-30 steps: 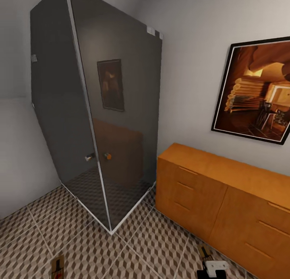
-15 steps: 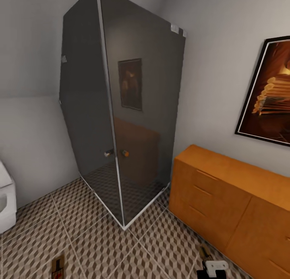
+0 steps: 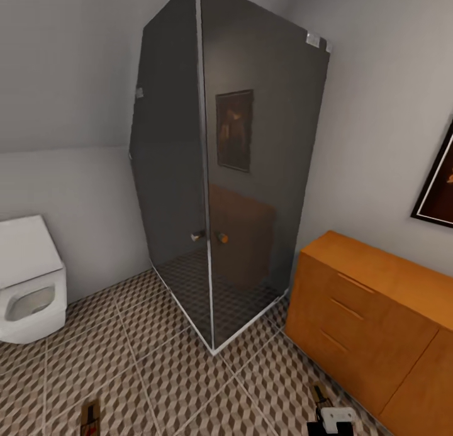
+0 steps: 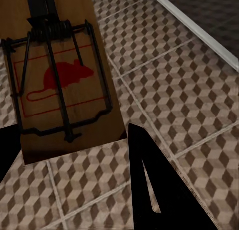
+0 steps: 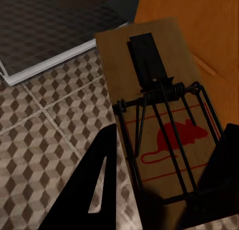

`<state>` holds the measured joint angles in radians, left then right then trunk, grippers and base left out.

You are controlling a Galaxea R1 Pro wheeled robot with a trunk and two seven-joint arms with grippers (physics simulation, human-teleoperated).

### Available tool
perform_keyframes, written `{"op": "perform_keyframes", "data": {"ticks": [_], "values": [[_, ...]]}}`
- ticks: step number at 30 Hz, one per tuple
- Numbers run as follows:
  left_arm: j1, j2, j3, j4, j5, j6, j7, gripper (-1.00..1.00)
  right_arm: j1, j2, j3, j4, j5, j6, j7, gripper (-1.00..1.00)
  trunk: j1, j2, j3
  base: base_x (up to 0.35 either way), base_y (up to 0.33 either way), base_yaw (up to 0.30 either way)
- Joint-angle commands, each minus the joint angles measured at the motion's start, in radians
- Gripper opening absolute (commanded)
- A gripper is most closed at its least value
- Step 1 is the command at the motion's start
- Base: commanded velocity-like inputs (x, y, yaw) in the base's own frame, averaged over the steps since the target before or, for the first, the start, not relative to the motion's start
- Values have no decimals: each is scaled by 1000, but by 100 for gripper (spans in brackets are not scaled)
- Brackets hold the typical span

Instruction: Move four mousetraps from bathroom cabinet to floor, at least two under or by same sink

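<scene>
Left gripper (image 4: 69, 150): closed on a trap (image 4: 59, 75), black fingers (image 4: 154, 185) on either side of its near end; board tan, wire spring black, red mouse print facing the camera; held above the floor (image 4: 189, 95).
Left trap, head view: tan sliver with a red spot (image 3: 90, 418) at the bottom edge, left of centre.
Right gripper (image 5: 164, 190): clamped on a second trap (image 5: 159, 105), a dark finger (image 5: 94, 185) at each side of its near end; same black wire and red mouse print; hangs over the tiles with the cabinet (image 5: 199, 31) just behind.
Right trap, head view: narrow tan strip (image 3: 320, 395) at the bottom edge, above a white gripper part (image 3: 336, 417).
Cabinet (image 3: 371, 316): orange-brown, against the right wall, drawer fronts shut.
Floor (image 3: 126, 360): cube-patterned tiles, pale grout.
Shower (image 3: 233, 172): dark glass cubicle in the corner, between toilet and cabinet, two round knobs at its edge.
Toilet (image 3: 31, 279): white, lid up, at the left wall.
Picture (image 3: 437, 184): dark-framed, on the wall above the cabinet, cut by the right edge.
</scene>
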<state>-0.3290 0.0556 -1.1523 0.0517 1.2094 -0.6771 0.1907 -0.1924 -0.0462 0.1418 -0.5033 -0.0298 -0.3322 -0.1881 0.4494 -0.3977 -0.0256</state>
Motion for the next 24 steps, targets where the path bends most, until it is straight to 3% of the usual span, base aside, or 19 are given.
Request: {"op": "perform_keyframes", "data": {"ticks": [1, 13, 24], "values": [[-1, 0, -7, 0, -7, 1, 13, -100, -1, -1, 8, 0, -4, -2, -8, -100, 1, -2, -3, 0, 0, 284], [-1, 0, -7, 0, -8, 1, 13, -100, -1, -1, 8, 0, -4, -2, -8, -100, 1, -2, -7, 0, 8, 284], [-1, 0, -7, 0, -7, 1, 13, -100, -1, -1, 8, 0, -4, -1, -8, -100, 1, -2, -12, 0, 153, 284]]}}
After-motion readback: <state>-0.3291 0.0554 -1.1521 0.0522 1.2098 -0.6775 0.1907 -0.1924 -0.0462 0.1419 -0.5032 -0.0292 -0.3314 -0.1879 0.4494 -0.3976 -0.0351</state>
